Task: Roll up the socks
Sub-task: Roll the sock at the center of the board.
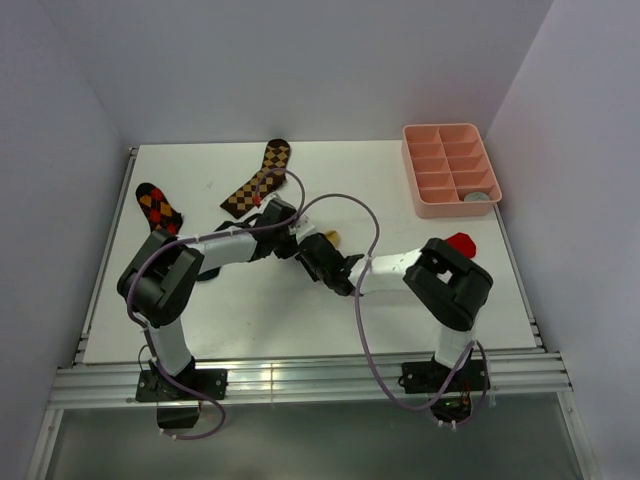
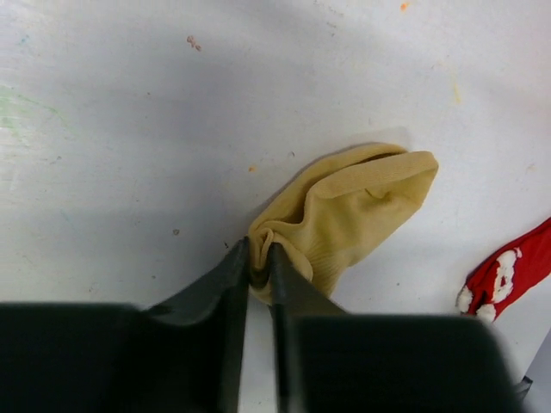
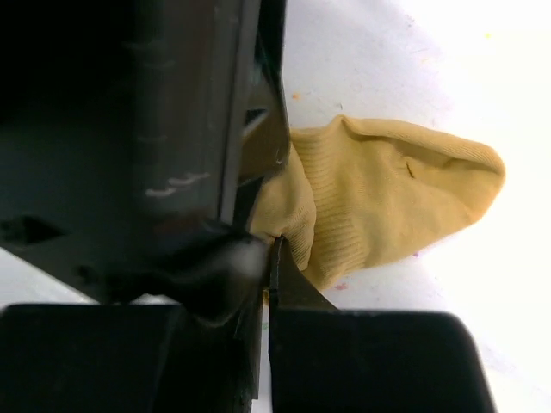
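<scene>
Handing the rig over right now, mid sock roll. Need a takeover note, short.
Left gripper: shut on the bunched end of the mustard sock.
Right gripper: shut on that same end, right beside the left gripper.
The sock lies mid-table, mostly flat; only the pinched end is folded over.
Done: the roll is barely started.
Left: finish rolling this sock. A grey sock is in the tray, and a dark one lies partly under the left arm.

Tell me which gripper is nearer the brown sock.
Left. The left gripper pinches the yellow sock right of the brown sock; the right gripper closes on it from farther right.
</scene>
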Tool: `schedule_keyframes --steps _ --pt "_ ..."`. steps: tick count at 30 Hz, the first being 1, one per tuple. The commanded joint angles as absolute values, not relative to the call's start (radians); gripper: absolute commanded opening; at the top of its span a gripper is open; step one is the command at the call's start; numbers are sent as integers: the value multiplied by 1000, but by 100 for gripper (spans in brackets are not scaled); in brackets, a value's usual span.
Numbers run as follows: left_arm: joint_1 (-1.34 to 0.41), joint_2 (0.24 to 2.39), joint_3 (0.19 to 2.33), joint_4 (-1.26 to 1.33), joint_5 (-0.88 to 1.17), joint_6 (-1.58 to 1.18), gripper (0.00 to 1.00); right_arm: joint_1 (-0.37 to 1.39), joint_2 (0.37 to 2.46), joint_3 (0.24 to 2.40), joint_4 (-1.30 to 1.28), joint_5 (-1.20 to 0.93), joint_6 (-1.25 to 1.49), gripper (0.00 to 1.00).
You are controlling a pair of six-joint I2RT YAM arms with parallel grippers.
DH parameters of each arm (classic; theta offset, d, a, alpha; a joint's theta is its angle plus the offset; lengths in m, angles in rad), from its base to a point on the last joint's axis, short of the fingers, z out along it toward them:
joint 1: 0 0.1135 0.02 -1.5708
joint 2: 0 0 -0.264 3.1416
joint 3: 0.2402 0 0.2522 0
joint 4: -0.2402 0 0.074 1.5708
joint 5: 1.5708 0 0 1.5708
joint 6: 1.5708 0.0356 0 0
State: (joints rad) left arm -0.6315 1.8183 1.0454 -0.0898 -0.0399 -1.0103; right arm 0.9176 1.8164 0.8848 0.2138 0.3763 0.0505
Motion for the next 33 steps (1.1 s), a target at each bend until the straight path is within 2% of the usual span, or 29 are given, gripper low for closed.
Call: schedule_keyframes --steps 1,2,3,7,12,15,19,24,33 --pt "-643 1758 1016 -94 -44 -1015 24 848 1801 890 91 205 110 0" --pt "-643 1746 1011 -89 -52 -1020 30 838 1792 888 87 117 113 0" --pt "-641 1738 1002 -87 -57 -1031 41 818 1777 890 77 65 121 0" --pt "-635 1698 977 -78 -83 -1051 57 747 1750 884 86 -191 173 0" --pt "-627 1620 919 -60 -127 -1095 65 641 1782 891 143 -594 305 0" --pt "-624 1565 867 -26 -144 -1106 66 583 1856 917 199 -778 414 0" --pt "-624 1539 813 6 -112 -1108 64 523 1936 919 327 -909 563 0" --pt "-647 1560 790 46 -64 -1126 58 474 2006 911 385 -928 659 0" --pt "-664 1620 811 54 -66 -1126 56 414 2082 904 422 -956 744 0"
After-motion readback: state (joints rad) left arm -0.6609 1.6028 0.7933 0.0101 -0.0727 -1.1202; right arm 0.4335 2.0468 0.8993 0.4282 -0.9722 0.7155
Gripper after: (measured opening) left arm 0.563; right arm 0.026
